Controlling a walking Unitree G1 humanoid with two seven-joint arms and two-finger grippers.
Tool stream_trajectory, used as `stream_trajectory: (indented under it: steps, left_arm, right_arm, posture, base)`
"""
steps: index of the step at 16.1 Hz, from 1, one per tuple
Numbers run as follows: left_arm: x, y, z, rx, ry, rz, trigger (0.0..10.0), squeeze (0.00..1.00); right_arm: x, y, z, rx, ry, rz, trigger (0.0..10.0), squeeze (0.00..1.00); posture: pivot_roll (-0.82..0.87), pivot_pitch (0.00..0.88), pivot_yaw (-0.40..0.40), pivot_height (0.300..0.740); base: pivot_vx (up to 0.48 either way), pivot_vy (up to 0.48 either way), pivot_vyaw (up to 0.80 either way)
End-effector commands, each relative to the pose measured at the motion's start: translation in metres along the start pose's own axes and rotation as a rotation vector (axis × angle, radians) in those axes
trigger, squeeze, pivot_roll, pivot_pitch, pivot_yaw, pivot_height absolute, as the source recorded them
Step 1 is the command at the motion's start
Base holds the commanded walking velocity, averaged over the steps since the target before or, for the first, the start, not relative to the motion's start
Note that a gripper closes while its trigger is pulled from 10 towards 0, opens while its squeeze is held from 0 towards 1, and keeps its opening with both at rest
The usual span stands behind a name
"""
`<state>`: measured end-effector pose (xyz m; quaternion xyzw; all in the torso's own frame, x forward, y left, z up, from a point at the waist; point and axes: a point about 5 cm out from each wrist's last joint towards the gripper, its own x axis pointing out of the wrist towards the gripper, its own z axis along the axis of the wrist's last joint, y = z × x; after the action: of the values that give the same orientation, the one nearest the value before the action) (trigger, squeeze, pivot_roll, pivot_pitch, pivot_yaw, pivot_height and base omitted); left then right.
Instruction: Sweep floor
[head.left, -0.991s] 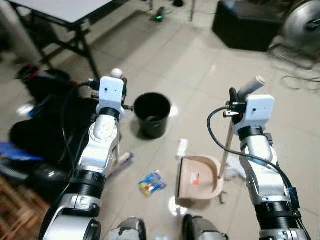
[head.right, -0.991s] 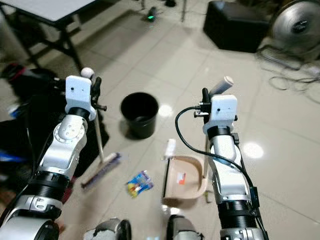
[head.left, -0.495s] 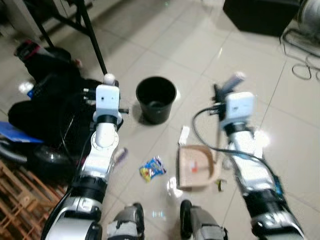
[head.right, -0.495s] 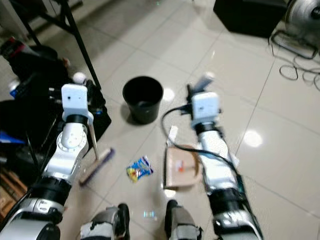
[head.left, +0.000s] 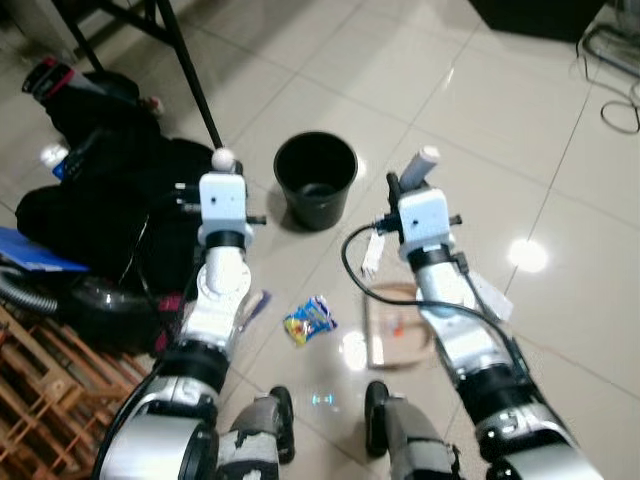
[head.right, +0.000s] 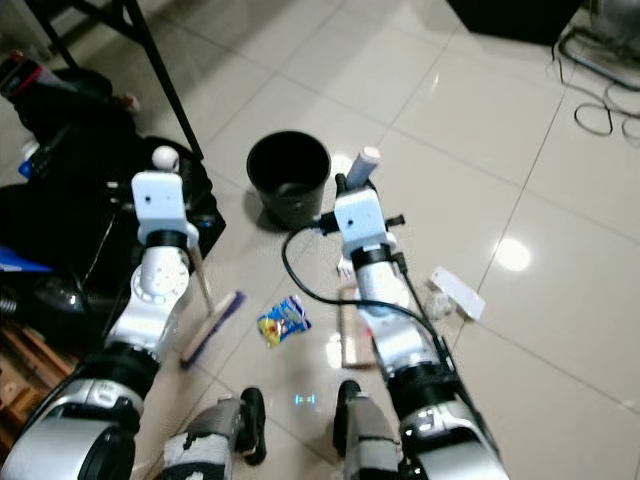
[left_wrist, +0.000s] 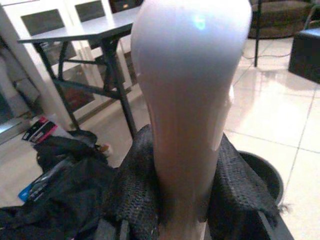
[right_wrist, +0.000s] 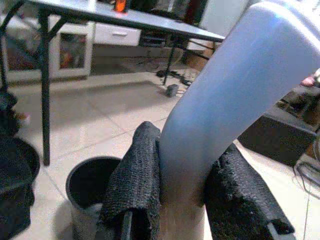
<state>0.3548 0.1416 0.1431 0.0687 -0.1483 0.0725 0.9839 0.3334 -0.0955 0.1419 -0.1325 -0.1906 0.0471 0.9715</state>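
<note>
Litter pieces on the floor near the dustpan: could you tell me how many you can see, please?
4: a colourful wrapper left of the dustpan, a white scrap beyond it, and white paper and crumpled clear plastic right. Arms may hide more.

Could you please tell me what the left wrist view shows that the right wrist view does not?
Left wrist view alone: the left gripper shut on the broom handle, with dark bags on the floor behind it. Right wrist view alone: the right gripper shut on the dustpan handle. Both share the black bin and a dark-legged table on pale tiles.
</note>
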Motion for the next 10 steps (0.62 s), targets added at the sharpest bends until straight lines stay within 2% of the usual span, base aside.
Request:
stream_trajectory:
  steps: [1, 4, 7, 9, 10]
  left_arm:
    - [-0.003, -0.001, -0.002, -0.01, -0.006, 0.007, 10.0, 0.0]
    - [-0.007, -0.003, -0.008, -0.019, 0.0, 0.013, 10.0, 0.0]
    - [-0.009, -0.001, -0.01, -0.036, 0.01, 0.043, 10.0, 0.0]
    - [-0.005, -0.007, -0.007, -0.139, 0.022, 0.056, 10.0, 0.0]
    - [-0.004, -0.011, -0.006, -0.18, 0.026, 0.053, 10.0, 0.0]
  right_arm:
    - [-0.006, 0.006, 0.0, 0.0, -0.019, -0.006, 10.0, 0.0]
    - [-0.025, 0.037, -0.003, -0.033, -0.014, 0.001, 10.0, 0.0]
    - [-0.031, 0.044, -0.005, -0.038, 0.002, -0.018, 10.0, 0.0]
    - [-0.027, 0.042, -0.002, 0.06, 0.026, -0.104, 10.0, 0.0]
    - [-0.027, 0.042, -0.002, 0.067, 0.025, -0.109, 10.0, 0.0]
  posture:
    - [0.04, 0.379, 0.046, 0.74]
    - [0.06, 0.381, 0.044, 0.74]
    - [0.07, 0.382, 0.051, 0.74]
    - [0.06, 0.383, 0.053, 0.74]
    - [0.06, 0.384, 0.054, 0.74]
  base:
    - [0.0, 0.0, 0.0]
    - [0.0, 0.0, 0.0]
    - [0.0, 0.0, 0.0]
    - [0.0, 0.0, 0.0]
    - [0.0, 0.0, 0.0]
